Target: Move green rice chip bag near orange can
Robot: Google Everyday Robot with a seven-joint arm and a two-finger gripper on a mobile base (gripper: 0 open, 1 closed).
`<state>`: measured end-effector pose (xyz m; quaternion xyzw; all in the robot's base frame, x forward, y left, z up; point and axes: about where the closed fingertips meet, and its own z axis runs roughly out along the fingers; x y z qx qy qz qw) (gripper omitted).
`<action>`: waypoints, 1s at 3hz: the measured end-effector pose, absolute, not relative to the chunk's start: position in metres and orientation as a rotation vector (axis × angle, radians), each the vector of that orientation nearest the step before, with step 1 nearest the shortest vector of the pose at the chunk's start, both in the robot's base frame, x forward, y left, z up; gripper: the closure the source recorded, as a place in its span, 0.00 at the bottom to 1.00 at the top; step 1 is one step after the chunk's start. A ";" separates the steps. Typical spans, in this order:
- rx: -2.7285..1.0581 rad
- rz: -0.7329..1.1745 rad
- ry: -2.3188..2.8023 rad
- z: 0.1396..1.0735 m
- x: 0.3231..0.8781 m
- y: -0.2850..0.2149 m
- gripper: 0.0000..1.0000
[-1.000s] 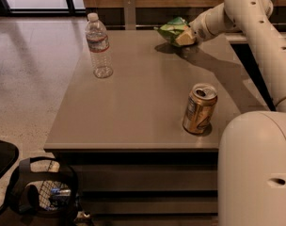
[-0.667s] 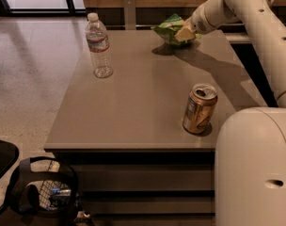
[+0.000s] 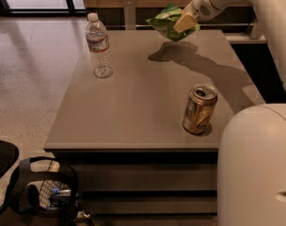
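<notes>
Above table (image 3: 133,112), fingers (image 3: 184,22) grip green rice chip bag (image 3: 164,21).

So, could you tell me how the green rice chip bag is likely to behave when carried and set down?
The green rice chip bag, pinched by the gripper above the far side of the table, looks crumpled, so it is probably floppy and light. Its shiny skin may be slippery. It should not roll once set near the orange can.
</notes>
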<state>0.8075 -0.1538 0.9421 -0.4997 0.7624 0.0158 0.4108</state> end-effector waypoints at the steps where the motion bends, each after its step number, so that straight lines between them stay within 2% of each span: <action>1: -1.299 0.078 1.888 0.964 0.786 -0.142 1.00; 3: -1.372 0.178 1.845 0.992 0.733 -0.119 1.00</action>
